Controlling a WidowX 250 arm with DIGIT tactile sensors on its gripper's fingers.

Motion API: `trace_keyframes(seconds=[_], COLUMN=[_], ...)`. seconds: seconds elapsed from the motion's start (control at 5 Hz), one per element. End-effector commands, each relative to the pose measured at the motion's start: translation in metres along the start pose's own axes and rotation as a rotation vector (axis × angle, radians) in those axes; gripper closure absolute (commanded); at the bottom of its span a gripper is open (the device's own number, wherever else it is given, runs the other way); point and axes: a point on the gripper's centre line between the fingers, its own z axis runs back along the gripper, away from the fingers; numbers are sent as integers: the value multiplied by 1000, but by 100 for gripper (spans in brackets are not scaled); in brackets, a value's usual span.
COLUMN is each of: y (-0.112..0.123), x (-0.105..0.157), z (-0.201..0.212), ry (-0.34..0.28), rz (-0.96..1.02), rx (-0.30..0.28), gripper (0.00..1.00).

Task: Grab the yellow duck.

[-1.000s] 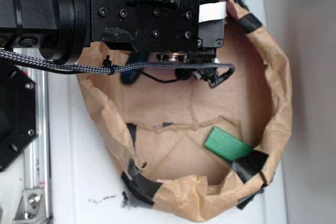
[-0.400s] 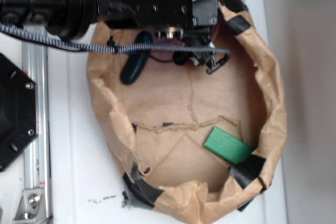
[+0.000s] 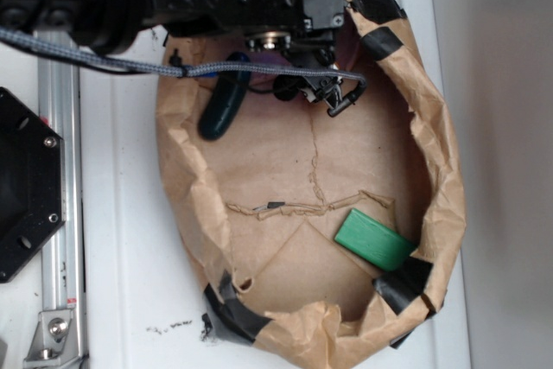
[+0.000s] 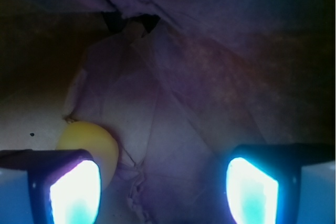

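Arm moved further toward the top rim of the paper bag [image 3: 445, 170], uncovering the dark green oblong [image 3: 221, 110].
Gripper [image 4: 163, 187] jaws stood wide apart, holding nothing; the yellow duck [image 4: 92, 145] lay against the crumpled paper just behind the left finger [image 4: 73, 192]; a flat green block [image 3: 373, 239] lay well apart.

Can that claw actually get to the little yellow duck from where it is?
Probably yes: the open gripper is right by the yellow duck, which sits beside one finger, off-centre, so a small sideways shift seems needed.
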Motion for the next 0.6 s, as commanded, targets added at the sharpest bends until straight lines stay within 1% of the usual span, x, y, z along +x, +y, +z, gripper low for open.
trace_keyframes(seconds=[0.0, 0.2, 0.4], y=[6, -6, -28], x=[15, 15, 12], z=[2, -1, -6], ry=[-49, -65, -83], rz=[16, 5, -30], rx=[25, 17, -14], gripper=[0, 0, 0])
